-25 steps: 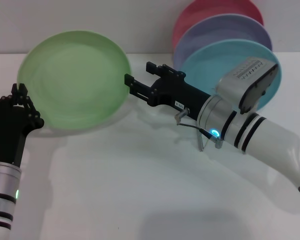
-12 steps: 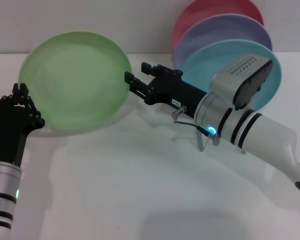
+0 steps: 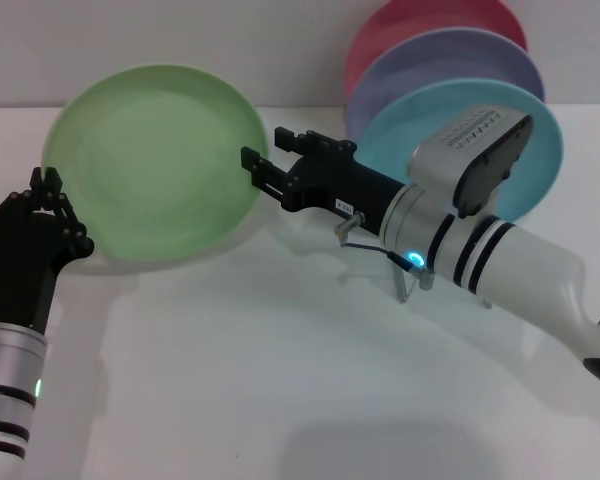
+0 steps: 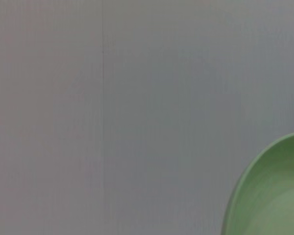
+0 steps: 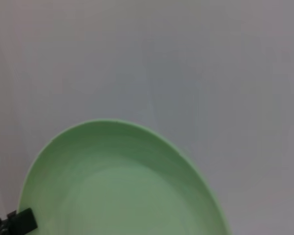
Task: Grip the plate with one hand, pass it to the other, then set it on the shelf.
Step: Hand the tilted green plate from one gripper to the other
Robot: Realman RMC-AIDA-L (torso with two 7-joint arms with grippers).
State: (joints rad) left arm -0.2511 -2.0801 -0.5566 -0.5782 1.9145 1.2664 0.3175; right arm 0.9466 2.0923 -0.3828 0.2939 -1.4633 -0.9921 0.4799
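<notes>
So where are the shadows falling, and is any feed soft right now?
Head view: the green plate casts a soft shadow on the white table under its lower rim, and the right tool and arm shade the wire shelf; focus is crisp. Left wrist view: mostly flat grey wall, only the plate's rim showing. Right wrist view: the plate's rim looks soft.
</notes>
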